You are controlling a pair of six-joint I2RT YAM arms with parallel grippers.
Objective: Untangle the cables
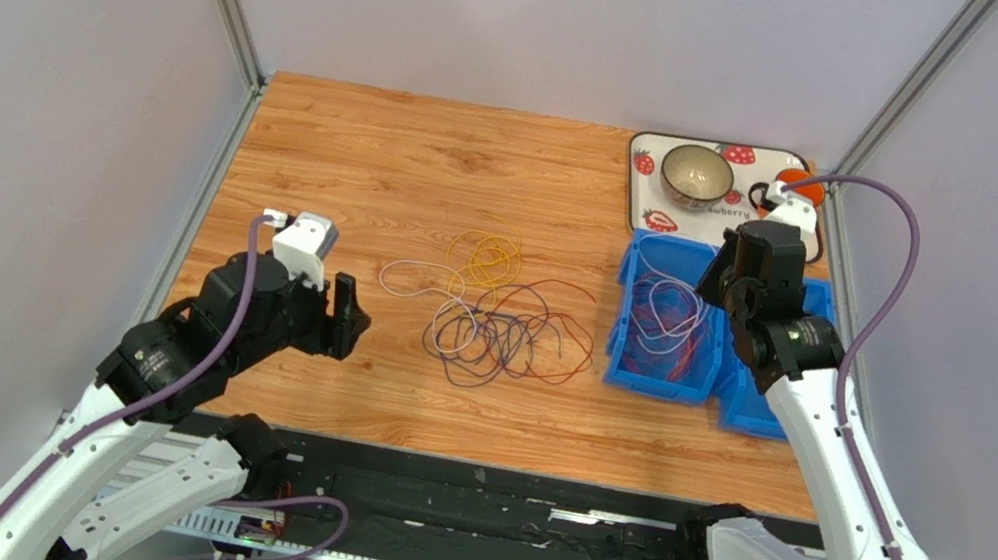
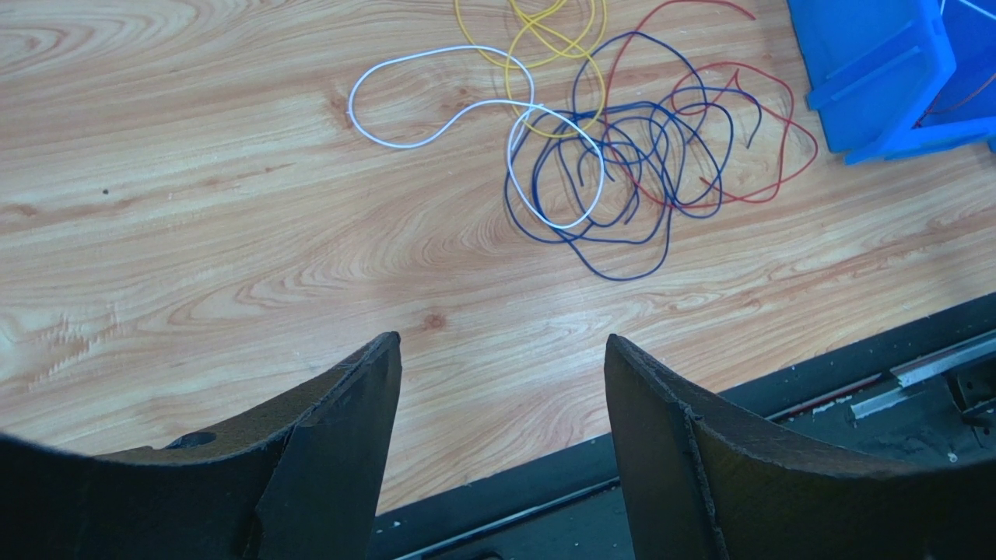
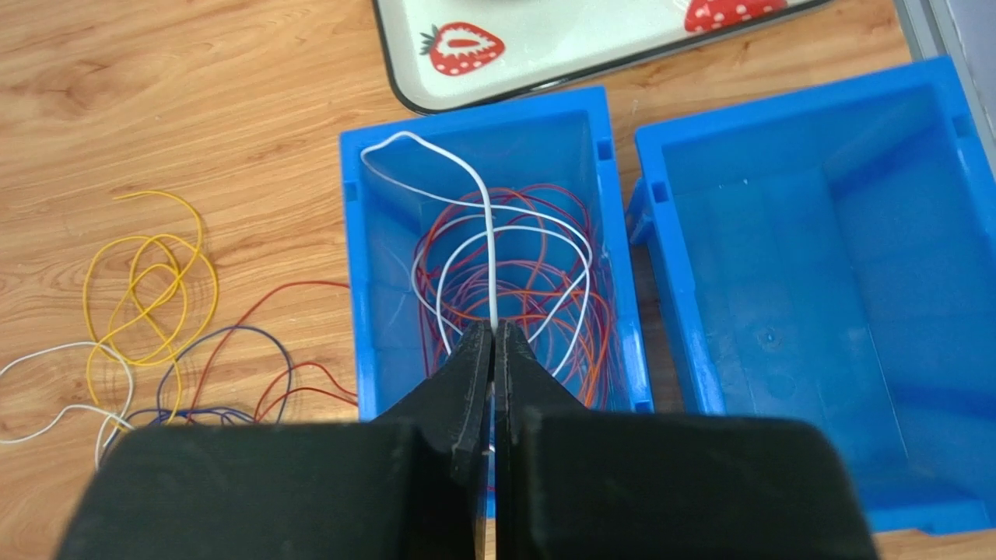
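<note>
Top external view: a loose tangle of cables (image 1: 505,330) lies on the wooden tabletop (image 1: 374,153), roughly midway between the two arms and just left of a pair of blue bins. The left hand (image 1: 344,318) hangs over bare wood to the left of that tangle, well apart from it, with its two fingers spread wide and nothing between them. Its own wrist camera shows the same thing, black fingers (image 2: 351,408) parted over the wood grain and the heap lying ahead of them.

In that heap, dark blue-purple loops (image 2: 631,175) and red loops (image 2: 760,128) are knotted through one another. A loose white strand (image 2: 403,146) curls out to the left of them, and yellow loops (image 2: 550,41) sit at the far side, overlapping the rest only at one edge.

The right hand (image 3: 492,335) is poised above the left bin (image 3: 357,280). Its fingers are pressed together on a white cable (image 3: 474,187), which rises from the bin's far left corner and arcs over into the fingertips. Below it, more cables fill the bin floor — a bundle of red, white and purplish loops (image 3: 550,292) lying coiled inside the walls. The right bin (image 3: 795,292) stands just beside it, their walls nearly touching.

Beyond the bins sits a strawberry-print tray (image 1: 648,202) at the far right corner of the tabletop, and on it stands a bowl (image 1: 698,177).
</note>
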